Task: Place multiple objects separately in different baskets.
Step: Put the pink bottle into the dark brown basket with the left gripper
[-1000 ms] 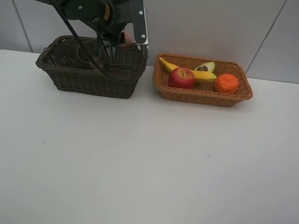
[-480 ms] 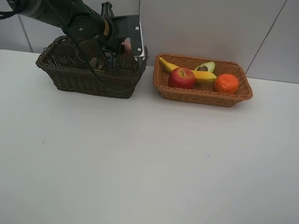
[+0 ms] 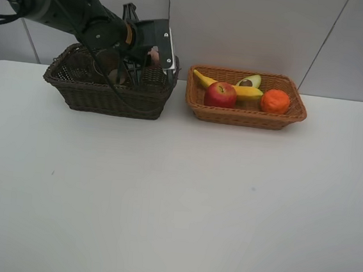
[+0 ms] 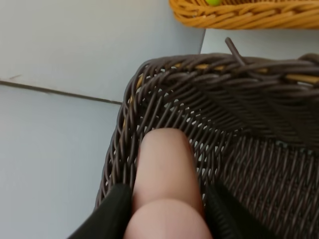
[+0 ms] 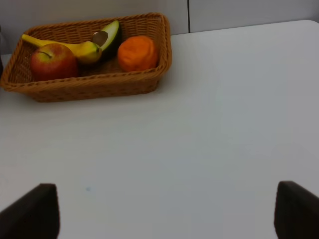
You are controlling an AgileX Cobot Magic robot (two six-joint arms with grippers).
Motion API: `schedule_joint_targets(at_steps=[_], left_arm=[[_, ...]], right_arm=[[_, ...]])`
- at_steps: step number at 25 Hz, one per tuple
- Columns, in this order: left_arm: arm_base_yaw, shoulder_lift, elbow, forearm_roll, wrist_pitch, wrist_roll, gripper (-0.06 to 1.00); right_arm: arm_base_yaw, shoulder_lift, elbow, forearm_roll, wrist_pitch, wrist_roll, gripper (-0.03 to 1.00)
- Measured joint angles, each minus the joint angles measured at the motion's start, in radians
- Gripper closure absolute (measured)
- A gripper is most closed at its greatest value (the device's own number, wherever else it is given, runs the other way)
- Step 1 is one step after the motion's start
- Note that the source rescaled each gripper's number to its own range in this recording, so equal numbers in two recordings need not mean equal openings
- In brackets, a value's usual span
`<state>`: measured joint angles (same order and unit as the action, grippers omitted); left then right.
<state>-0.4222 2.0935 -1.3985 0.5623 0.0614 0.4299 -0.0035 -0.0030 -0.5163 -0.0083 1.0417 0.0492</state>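
Inside the dark brown basket (image 4: 259, 164), left gripper (image 4: 167, 219) clamping pink bottle (image 4: 164, 174) (between both fingers), right jaws wide apart.

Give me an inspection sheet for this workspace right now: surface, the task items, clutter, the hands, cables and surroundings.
Surface: white table, bare in front of both baskets.
Job's things: light basket holds banana, apple, avocado half and tangerine. Dark basket: contents mostly hidden by the arm.
Clutter: nothing seen.
Hands: left hand sits over a corner of the dark basket, shut on a pink bottle. Right hand is open and empty above the bare table, only its fingertips showing.
Cables: black cables run along the left arm and loop across the front of the dark basket.
Surroundings: pale panelled wall behind the table.
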Motion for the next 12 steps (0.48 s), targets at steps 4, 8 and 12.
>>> schedule_joint_targets(at_steps=[4,8,12], left_arm=[[0.0,0.0,0.0,0.002,0.015,0.0,0.51],[0.0,0.0,0.0,0.002,0.032,0.0,0.51],[0.0,0.0,0.0,0.002,0.05,0.0,0.5]], right_arm=[[0.0,0.0,0.0,0.0,0.0,0.0,0.12],[0.0,0.0,0.0,0.0,0.0,0.0,0.12],[0.0,0.0,0.0,0.0,0.0,0.0,0.12]])
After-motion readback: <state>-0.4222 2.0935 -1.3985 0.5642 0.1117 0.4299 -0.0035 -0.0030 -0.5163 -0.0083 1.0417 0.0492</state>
